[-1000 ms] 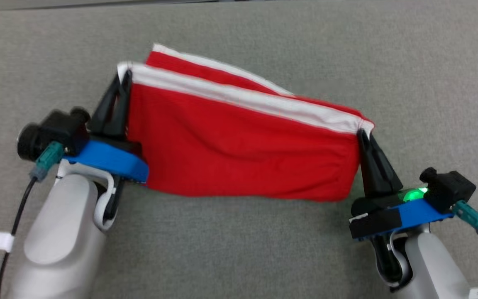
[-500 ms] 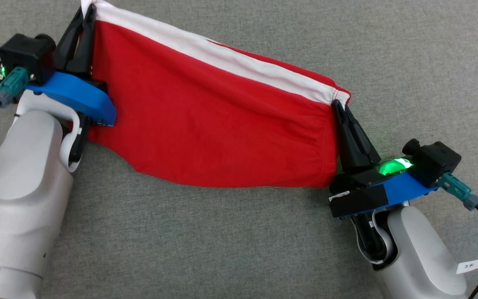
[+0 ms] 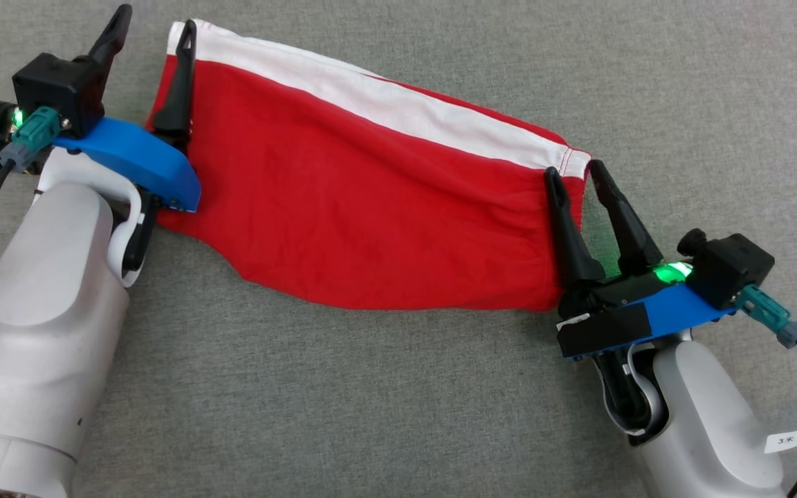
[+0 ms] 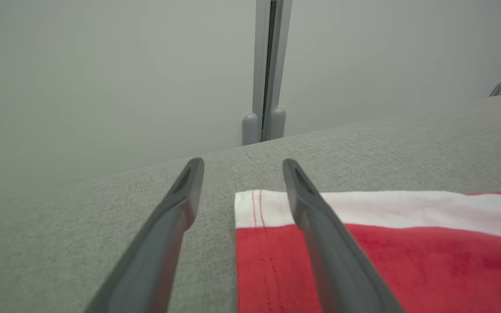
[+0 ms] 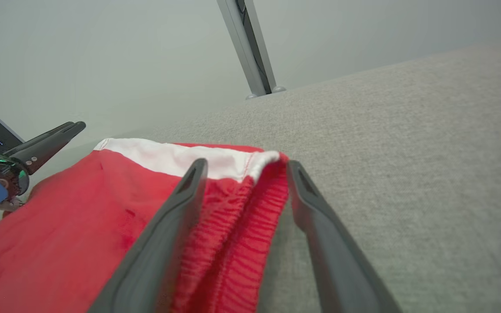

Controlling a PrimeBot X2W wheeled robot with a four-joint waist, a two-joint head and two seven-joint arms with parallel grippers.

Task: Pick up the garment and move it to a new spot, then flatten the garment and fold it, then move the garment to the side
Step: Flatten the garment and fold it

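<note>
Overhead, the head view shows a red garment (image 3: 385,200) with a white band (image 3: 398,111) along its far edge. It is spread across a grey cloth surface (image 3: 398,415) and runs at a slant from upper left to lower right. The left gripper (image 3: 155,21) is spread at the upper-left corner, with one finger on the cloth and the other off to the side. The right gripper (image 3: 573,171) is spread at the far right corner. The near hem curves and looks slightly rumpled, so a fold begun now would likely come out uneven.

Next, the left wrist view shows that gripper's fingers parted and gripping nothing. The white corner (image 4: 259,208) lies flat between them, partly under the right-hand finger (image 4: 320,226). A low pull-back could drag that corner and crease it.

Lastly, the right wrist view shows that gripper's fingers apart, straddling the gathered elastic edge (image 5: 242,226). One finger (image 5: 176,208) rests against the red fabric. The bunched edge sits raised, so a withdrawing finger might snag it and tug the garment askew.
</note>
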